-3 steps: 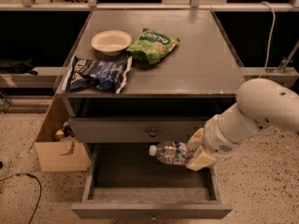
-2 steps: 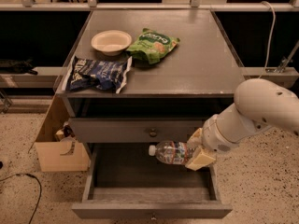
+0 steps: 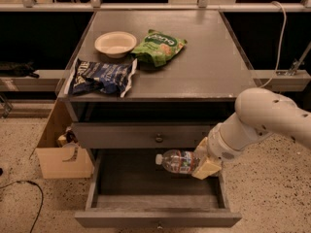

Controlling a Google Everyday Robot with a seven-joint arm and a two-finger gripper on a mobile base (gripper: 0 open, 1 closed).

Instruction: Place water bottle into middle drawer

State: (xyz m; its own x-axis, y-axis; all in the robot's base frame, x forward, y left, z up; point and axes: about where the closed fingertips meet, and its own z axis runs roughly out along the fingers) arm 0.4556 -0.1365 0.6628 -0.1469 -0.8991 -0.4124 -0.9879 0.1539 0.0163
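Over drawer point(image 3: 131, 184) — end effector point(image 3: 202, 160) holds bottle point(image 3: 176, 161) level, cap-left.

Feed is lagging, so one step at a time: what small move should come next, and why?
Probably lower the claw straight down a little before releasing. It is shut on the water bottle, held sideways over the open middle drawer, and the bottle appears to hang above the bare drawer floor rather than rest on it.

1 camera looks steeply down from the front at the cabinet point(image 3: 204, 72), claw point(image 3: 200, 162) low right.
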